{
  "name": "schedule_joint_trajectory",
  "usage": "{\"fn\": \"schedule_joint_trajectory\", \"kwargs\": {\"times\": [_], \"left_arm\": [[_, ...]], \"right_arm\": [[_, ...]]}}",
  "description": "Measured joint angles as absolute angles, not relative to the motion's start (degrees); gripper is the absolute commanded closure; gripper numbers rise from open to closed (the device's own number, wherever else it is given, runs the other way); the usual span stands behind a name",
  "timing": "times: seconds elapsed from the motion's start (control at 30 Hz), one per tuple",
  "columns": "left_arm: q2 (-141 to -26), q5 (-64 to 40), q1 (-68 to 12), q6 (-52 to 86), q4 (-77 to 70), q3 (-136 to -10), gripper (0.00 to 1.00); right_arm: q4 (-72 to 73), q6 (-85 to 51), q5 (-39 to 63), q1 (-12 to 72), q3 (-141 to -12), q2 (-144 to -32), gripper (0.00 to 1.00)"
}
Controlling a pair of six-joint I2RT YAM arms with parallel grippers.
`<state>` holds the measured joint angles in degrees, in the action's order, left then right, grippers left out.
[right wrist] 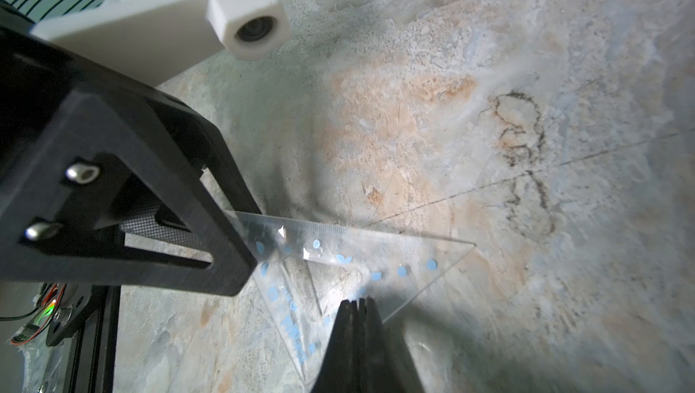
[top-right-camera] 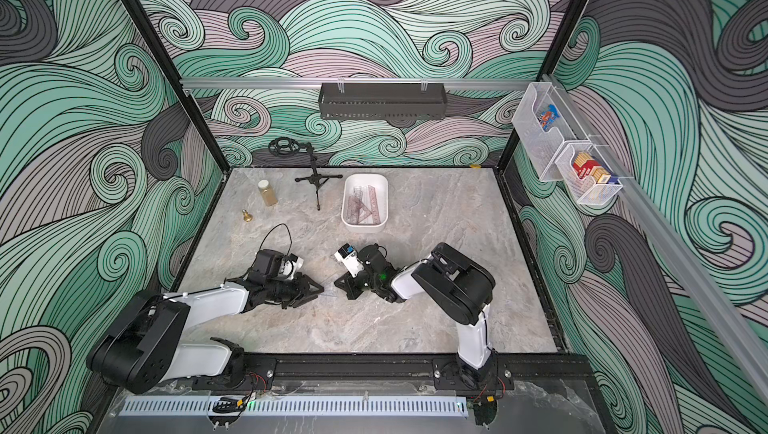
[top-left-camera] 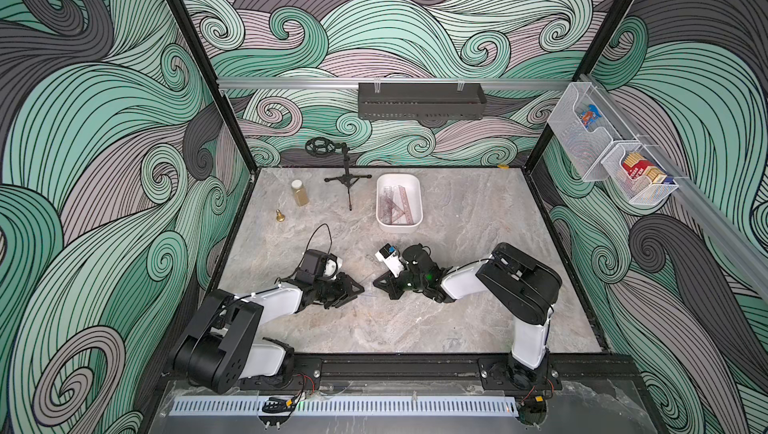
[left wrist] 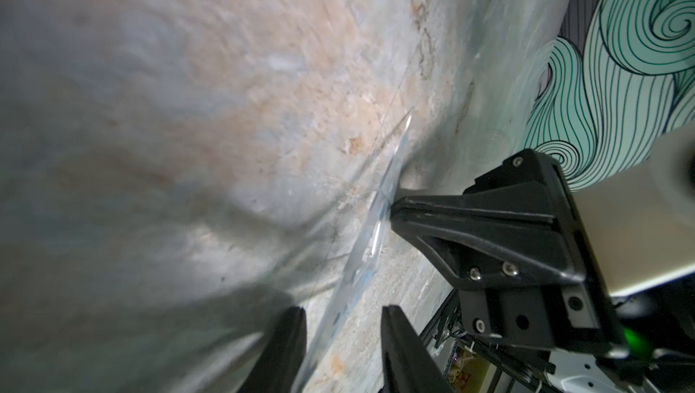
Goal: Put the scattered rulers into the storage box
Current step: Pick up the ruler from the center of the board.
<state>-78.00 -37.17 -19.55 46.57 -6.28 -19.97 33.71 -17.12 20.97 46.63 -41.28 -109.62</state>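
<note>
A clear set square (right wrist: 340, 259) with blue dots, one of the rulers, lies at mid-table between my two grippers. In the left wrist view the set square (left wrist: 376, 229) is tipped up on edge. My left gripper (left wrist: 344, 319) is open, its fingers either side of that edge with a gap still showing. My right gripper (right wrist: 355, 301) is shut, its tip pressed against the set square's face. In both top views the left gripper (top-left-camera: 359, 288) and right gripper (top-left-camera: 376, 284) nearly meet. The white storage box (top-left-camera: 399, 227) stands further back and holds several pinkish rulers (top-left-camera: 395, 203).
A jar (top-left-camera: 300, 193), a small brass bell (top-left-camera: 280, 216) and a black tripod stand (top-left-camera: 348, 180) are at the back left of the table. A black shelf (top-left-camera: 422, 101) hangs on the back wall, and white mesh baskets (top-left-camera: 582, 137) on the right wall.
</note>
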Motion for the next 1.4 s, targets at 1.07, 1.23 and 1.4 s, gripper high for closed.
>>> {"fn": "schedule_joint_trajectory", "kwargs": {"times": [1.07, 1.23, 1.4], "left_arm": [[-69.91, -52.01, -20.27, 54.28, -24.14, -26.57, 1.0], [-69.91, -52.71, -20.27, 56.77, -28.6, -26.09, 1.0], [-69.95, -53.08, -20.27, 57.8, -31.18, -26.11, 1.0]], "right_arm": [[75.26, -60.4, 47.37, 31.2, -28.6, -99.88, 0.5], [78.35, -63.88, 48.16, 31.18, -30.04, -100.22, 0.64], [76.75, -64.66, 48.21, 31.0, -32.53, -100.79, 0.82]]}}
